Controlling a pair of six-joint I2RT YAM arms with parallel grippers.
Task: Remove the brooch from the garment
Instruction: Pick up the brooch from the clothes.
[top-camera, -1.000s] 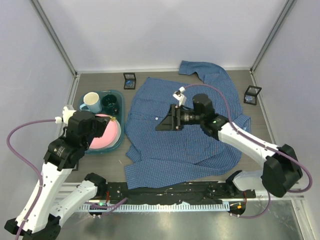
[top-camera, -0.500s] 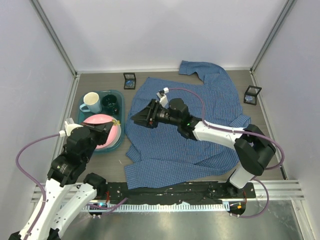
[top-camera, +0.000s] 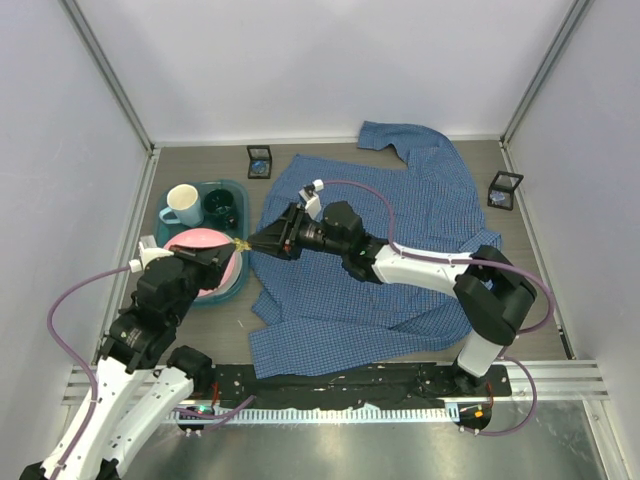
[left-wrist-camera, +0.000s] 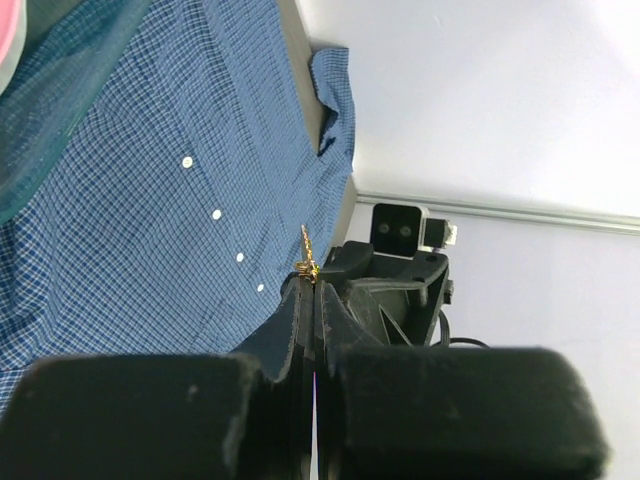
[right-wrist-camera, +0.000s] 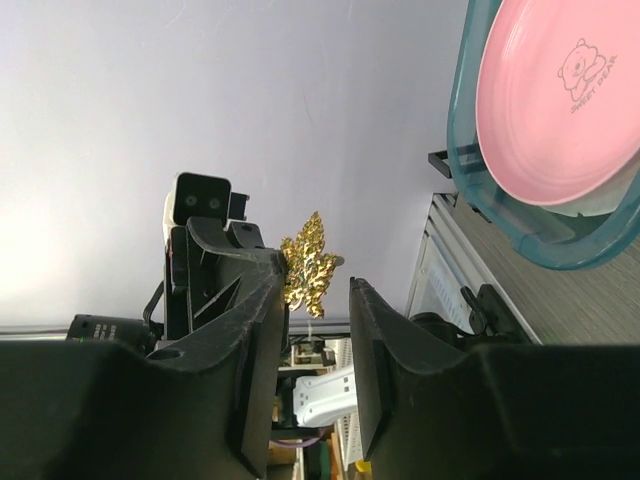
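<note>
The brooch (right-wrist-camera: 308, 262) is off the shirt (top-camera: 370, 270), up in the air. The left gripper (left-wrist-camera: 312, 292) pinches it tight at its fingertips. The right gripper (right-wrist-camera: 317, 285) has its fingers half apart, one on each side of it. This looks like a hand-over: next the right fingers must squeeze, then the left let go.
</note>
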